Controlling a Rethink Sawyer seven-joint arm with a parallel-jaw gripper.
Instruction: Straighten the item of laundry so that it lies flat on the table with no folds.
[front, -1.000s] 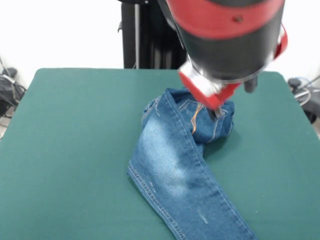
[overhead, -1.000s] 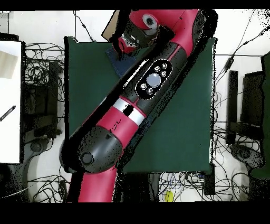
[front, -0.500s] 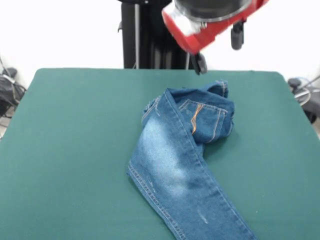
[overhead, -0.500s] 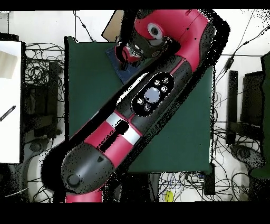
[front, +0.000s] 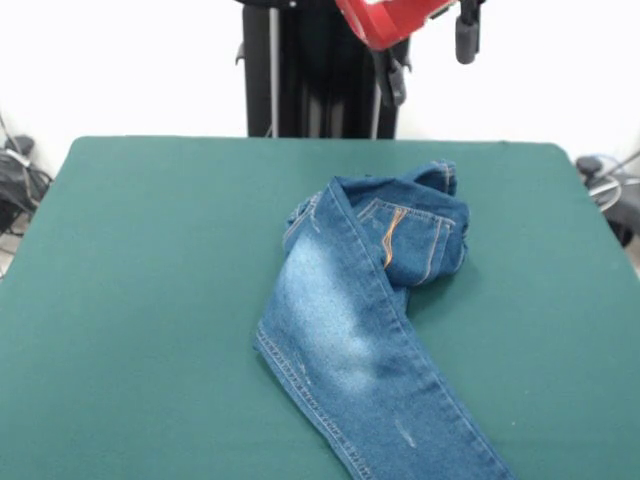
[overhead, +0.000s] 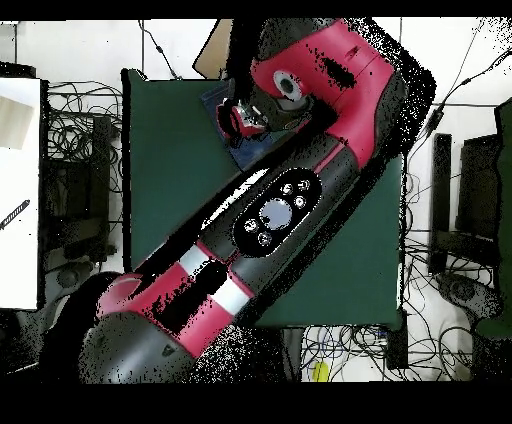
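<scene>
One pr small blue denim jeans (front: 365, 310), front view: lies centre to lower right of frame, running off bottom edge. Not flat. Waist/seat end bunched and folded over itself at upper right of the heap, w/ orange stitching and a pocket seam showing; a fold ridge stands up at its top. One leg runs diagonally down to lower right, faded lighter patch along upper half, hem seam w/ stitching on its left edge. Overhead view: only a small blue patch (overhead: 252, 152) shows, upper centre-left of frame, rest hidden under arm.

Tabletop (front: 150, 300): plain dark green cloth, much larger than jeans, bare around them on all sides seen. Overhead view: green rectangle (overhead: 160, 180), mid-frame, largely covered by arm.

End effector (front: 425, 50): front view, top edge, right of centre, well above jeans and apart from them. Red housing cut by frame edge; two dark prongs hang below it w/ open space between, nothing held. Overhead view: red/black head (overhead: 240, 118) over upper left part of tabletop, above jeans patch; fingers not readable there.

Arm (overhead: 270, 215): overhead view, red and black, crosses frame diagonally lower left to upper centre, round button cluster mid-link.

Surrounds: black pedestal column (front: 300, 70) behind tabletop's top edge, white wall; cables (overhead: 70, 130) and black boxes at left and right of overhead view.
</scene>
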